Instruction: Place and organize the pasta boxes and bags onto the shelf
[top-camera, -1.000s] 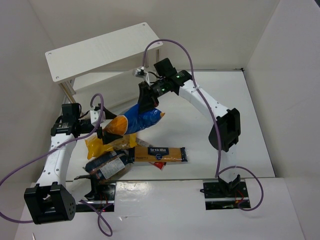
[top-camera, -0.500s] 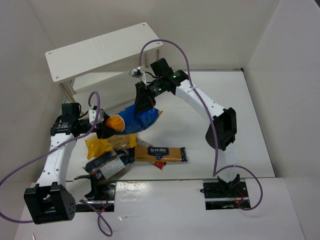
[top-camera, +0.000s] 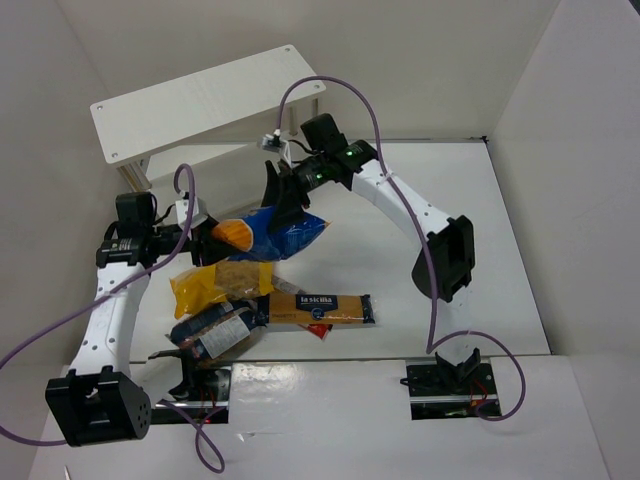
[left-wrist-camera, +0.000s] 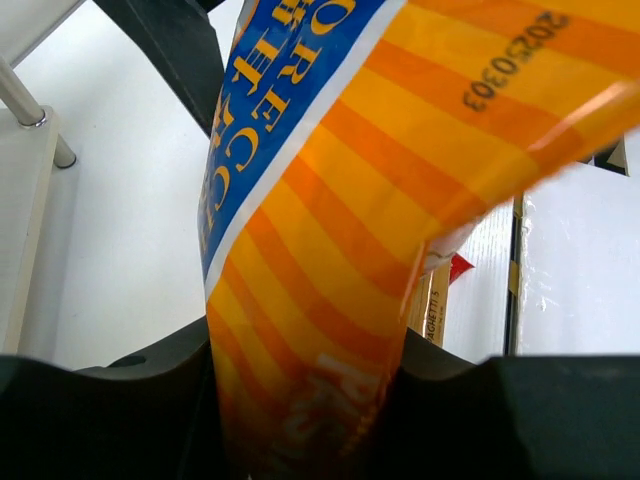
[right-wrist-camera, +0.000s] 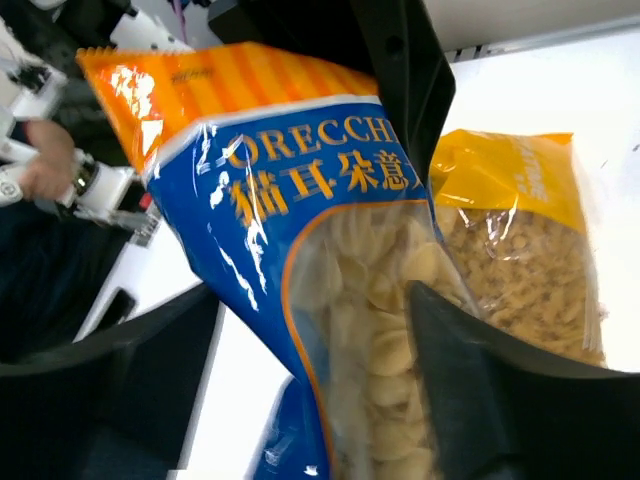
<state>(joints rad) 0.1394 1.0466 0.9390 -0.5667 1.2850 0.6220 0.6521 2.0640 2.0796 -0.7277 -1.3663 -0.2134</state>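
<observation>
Grip is holding at one spot on the blue bag (top-camera: 272, 232), which is hanging off the table (top-camera: 470, 190), just in front of the shelf (top-camera: 200, 105). Left end effector (top-camera: 214, 241) is pinching its orange end, jaws a little under half open on the film. Right end effector (top-camera: 284, 213) is letting go of the blue body, jaws set wider. Yellow bag (top-camera: 205, 285), dark bag (top-camera: 212, 333) and carton (top-camera: 320, 309) are lying on the table, on its near side.

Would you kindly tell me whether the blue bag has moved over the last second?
Yes. The blue bag has shifted slightly farther from the pasta box lying on the table, up toward the shelf.
</observation>
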